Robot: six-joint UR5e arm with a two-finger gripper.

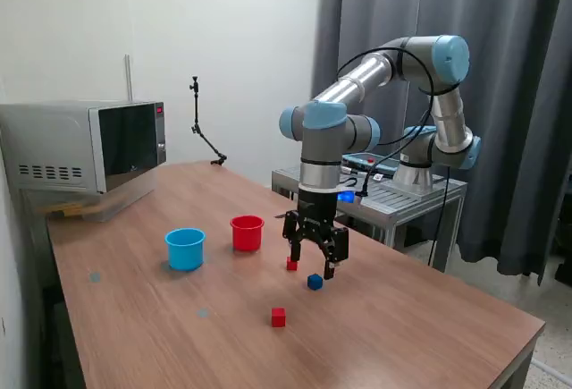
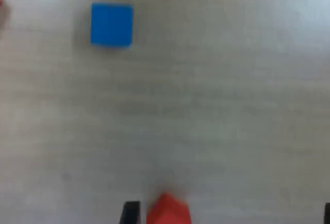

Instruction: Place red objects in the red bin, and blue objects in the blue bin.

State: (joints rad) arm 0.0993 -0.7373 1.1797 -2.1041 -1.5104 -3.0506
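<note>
My gripper (image 1: 311, 266) is open, its fingers spread, low over the wooden table (image 1: 402, 326). A small red cube (image 1: 291, 264) lies on the table beside one fingertip; the wrist view shows it (image 2: 168, 211) close to a dark finger (image 2: 130, 214). A dark blue cube (image 1: 315, 281) lies just in front of the gripper and also shows in the wrist view (image 2: 112, 24). A second red cube (image 1: 278, 317) lies nearer the table's front. The red cup (image 1: 247, 232) and the light blue cup (image 1: 185, 249) stand side by side towards the exterior view's left. I see only one blue cube.
A microwave (image 1: 85, 152) stands at the table's far corner on the exterior view's left. A thin black stand (image 1: 201, 125) rises at the back edge. The arm's base sits on a metal cart (image 1: 393, 197) behind the table, in front of a dark curtain.
</note>
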